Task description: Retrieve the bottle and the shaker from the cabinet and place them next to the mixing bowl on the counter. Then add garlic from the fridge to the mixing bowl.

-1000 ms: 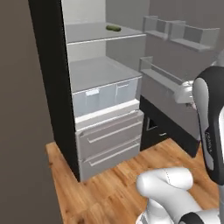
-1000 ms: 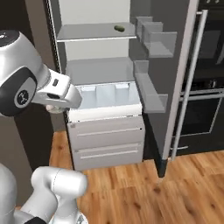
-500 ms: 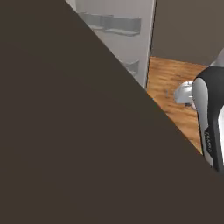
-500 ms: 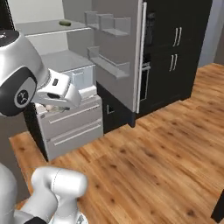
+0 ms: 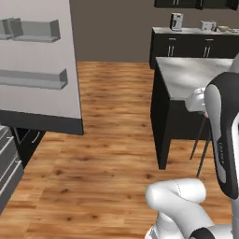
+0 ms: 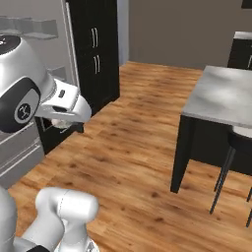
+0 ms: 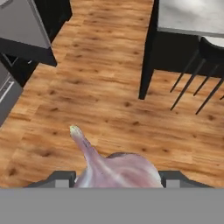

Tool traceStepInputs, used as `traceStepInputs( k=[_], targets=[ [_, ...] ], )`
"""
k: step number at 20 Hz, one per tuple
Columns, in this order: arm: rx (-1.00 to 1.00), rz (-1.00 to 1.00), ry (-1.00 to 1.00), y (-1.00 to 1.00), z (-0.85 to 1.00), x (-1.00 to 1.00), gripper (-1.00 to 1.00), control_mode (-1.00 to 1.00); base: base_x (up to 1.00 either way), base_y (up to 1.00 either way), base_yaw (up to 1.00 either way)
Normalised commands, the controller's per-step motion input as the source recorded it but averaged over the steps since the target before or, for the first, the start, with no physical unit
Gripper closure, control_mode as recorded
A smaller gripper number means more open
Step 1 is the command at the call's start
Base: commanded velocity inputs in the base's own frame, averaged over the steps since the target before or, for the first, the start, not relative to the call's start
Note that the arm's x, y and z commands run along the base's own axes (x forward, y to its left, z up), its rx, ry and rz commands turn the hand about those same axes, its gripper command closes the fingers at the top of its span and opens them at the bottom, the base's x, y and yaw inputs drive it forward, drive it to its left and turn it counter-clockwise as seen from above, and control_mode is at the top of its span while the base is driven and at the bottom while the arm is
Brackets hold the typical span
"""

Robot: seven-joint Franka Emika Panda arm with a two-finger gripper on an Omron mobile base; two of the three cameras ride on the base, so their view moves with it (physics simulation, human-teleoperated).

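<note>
Presently the jaws (image 7: 117, 178) stand partly closed on a garlic bulb (image 7: 116, 168), pale mauve with a tapered stem pointing up and to the left in the hand view; the two dark fingertips (image 7: 61, 178) show at either side of the bulb, pressed to it. Bulb and jaws hang over the wooden floor (image 7: 100, 100), well clear of any worktop. At the left of the left base view stands the open fridge door (image 5: 39, 70), grey, with two door shelves on its inner face; the grey fridge drawers (image 5: 8, 163) show at the near left edge. To the right stands the island (image 5: 186, 79) with a plain grey top on a dark body, and a dark stool (image 6: 231, 157) just beside it. Against the far wall runs the worktop (image 5: 196, 31) over dark drawers, carrying a toaster (image 5: 176, 21) and small items too small to identify. Tall black cabinets (image 6: 93, 49) stand at the left of the right base view.
</note>
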Motion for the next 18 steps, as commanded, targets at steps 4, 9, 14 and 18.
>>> traceStepInputs(
  k=[4,9,14,18],
  targets=[
    [0.0,0.0,0.0,0.0,0.0,0.0,1.0,1.0,0.57,0.48,-0.44],
    [0.0,0.0,0.0,0.0,0.0,0.0,1.0,1.0,0.95,0.9,-0.21],
    [0.0,0.0,0.0,0.0,0.0,0.0,1.0,1.0,1.0,0.16,-0.12],
    [0.0,0.0,0.0,0.0,0.0,0.0,1.0,1.0,1.0,-0.33,-0.03]
  ],
)
